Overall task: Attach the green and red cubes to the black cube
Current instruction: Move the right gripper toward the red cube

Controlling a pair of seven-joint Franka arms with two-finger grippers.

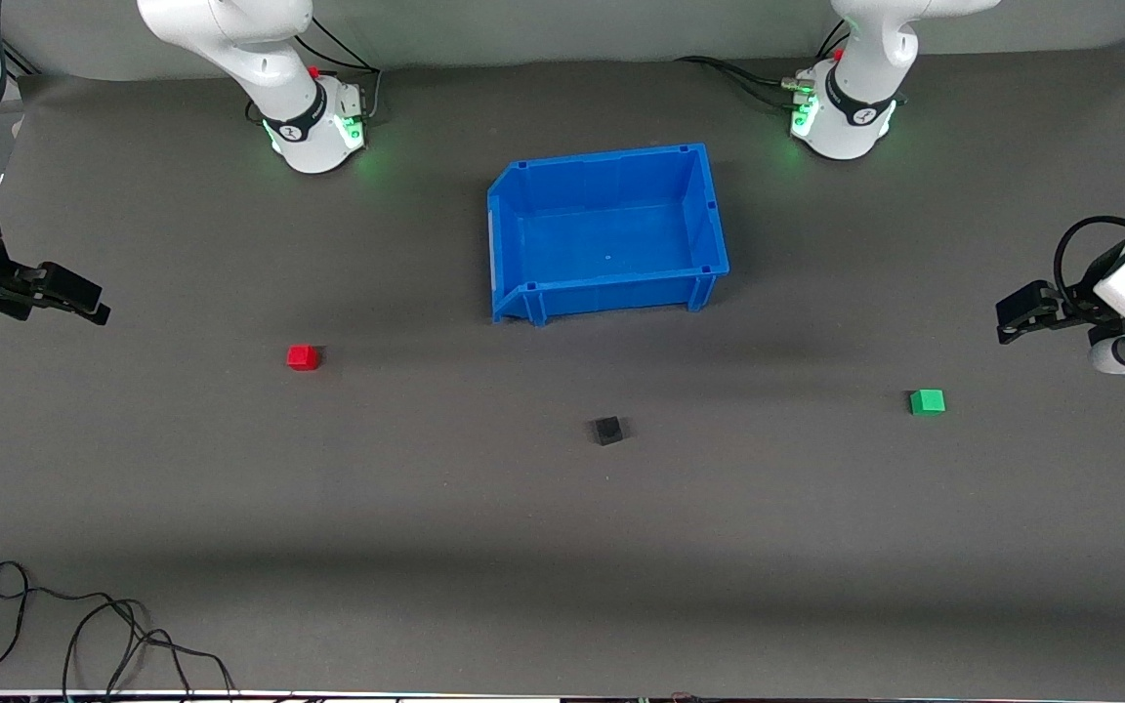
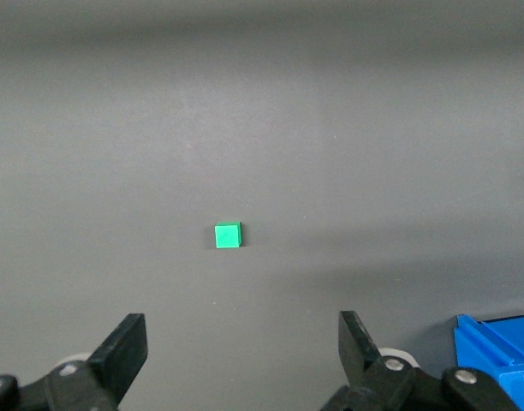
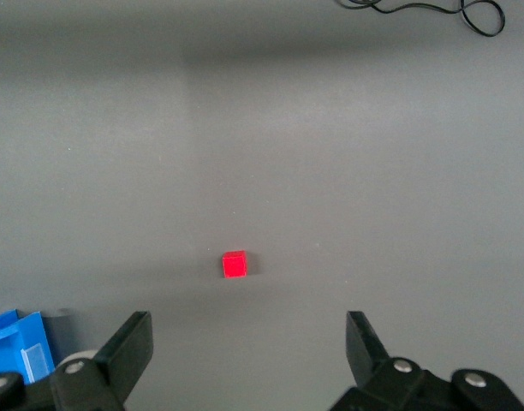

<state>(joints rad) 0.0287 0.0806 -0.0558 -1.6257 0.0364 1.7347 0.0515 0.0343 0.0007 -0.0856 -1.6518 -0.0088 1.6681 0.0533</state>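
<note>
The red cube (image 1: 303, 357) sits on the grey table toward the right arm's end; it also shows in the right wrist view (image 3: 235, 265). The green cube (image 1: 927, 401) sits toward the left arm's end; it also shows in the left wrist view (image 2: 228, 235). The black cube (image 1: 607, 430) lies between them, nearest the front camera. My right gripper (image 1: 84, 298) is open and empty, up over the table's edge, apart from the red cube. My left gripper (image 1: 1017, 317) is open and empty, up over the other edge, apart from the green cube.
An empty blue bin (image 1: 699, 210) stands in the middle of the table, farther from the front camera than the cubes; a corner shows in each wrist view (image 2: 497, 342) (image 3: 18, 342). A loose black cable (image 1: 84, 625) lies near the front edge.
</note>
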